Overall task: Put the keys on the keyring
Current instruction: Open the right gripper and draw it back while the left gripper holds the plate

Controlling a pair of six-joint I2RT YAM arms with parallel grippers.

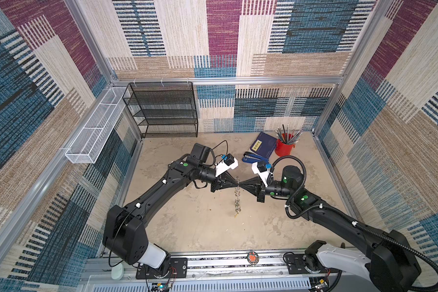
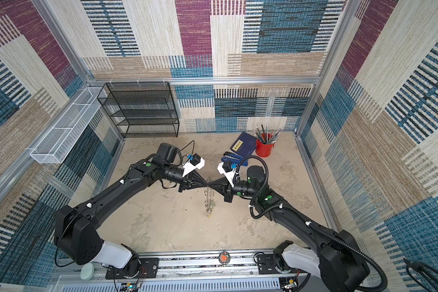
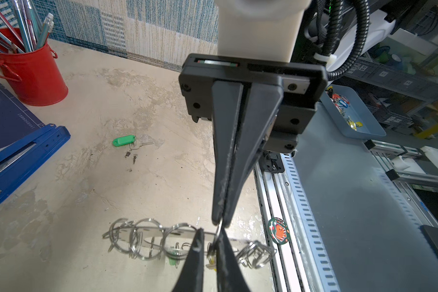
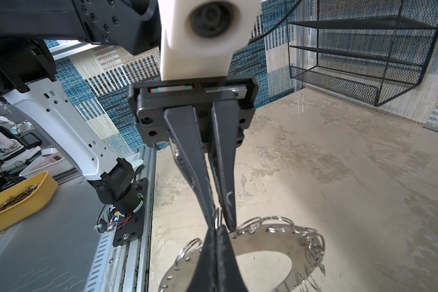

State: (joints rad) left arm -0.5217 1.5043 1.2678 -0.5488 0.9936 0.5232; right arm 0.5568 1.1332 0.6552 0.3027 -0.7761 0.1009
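mottled, stained beige desk (image 1: 213,227), boxed in by walls (image 1: 182,38) of blue, maroon and tan carpet patchwork. at mid-desk the left tool (image 1: 234,185) and right tool (image 1: 239,185) meet tip to tip, both clamped on the keyring (image 1: 236,202), which hangs edge-on above the surface. a green-tagged key (image 3: 124,140) lies flat on the desk.

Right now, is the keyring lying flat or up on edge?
On edge. In both top views the keyring hangs edge-on from the left gripper and right gripper, whose fingers pinch its split rings. Table contact: cannot tell.
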